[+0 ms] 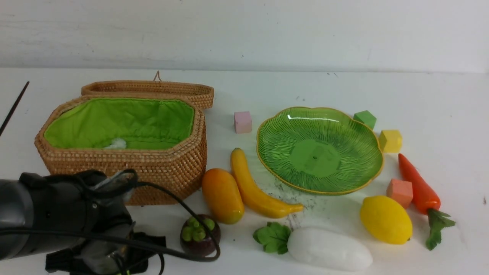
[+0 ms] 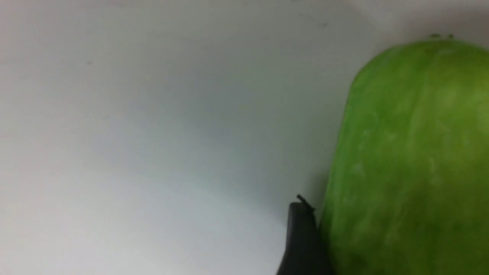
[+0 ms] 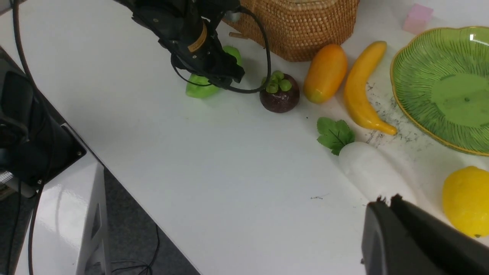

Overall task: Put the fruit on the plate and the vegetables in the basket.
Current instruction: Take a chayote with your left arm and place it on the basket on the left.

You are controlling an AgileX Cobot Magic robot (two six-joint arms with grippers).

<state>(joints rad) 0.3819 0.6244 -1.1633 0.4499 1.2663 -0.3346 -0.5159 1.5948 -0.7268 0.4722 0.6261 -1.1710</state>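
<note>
The left arm (image 1: 57, 214) is low over the white surface (image 1: 439, 99), in front of the basket (image 1: 168, 168). One of the left fingers (image 2: 301, 236) is right against the side of the green gourd (image 2: 412, 160), which lies on the surface near the basket's front wall. I cannot tell if the left fingers are squeezing it or only beside it. The right fingers (image 3: 386, 206) are closed and hold nothing; they hang above the surface near the white radish (image 1: 328, 249) and the lemon (image 1: 386, 219). The basket is open, with its lid lying behind it. The green plate (image 1: 344, 130) has nothing on it. The mango (image 1: 222, 195) and the banana (image 1: 254, 189) lie side by side between the basket and the plate. The mangosteen (image 1: 199, 233) sits just in front of the mango. The carrot (image 1: 418, 185) lies to the right of the plate. Four little cubes (image 1: 242, 122) sit around the plate.
</note>
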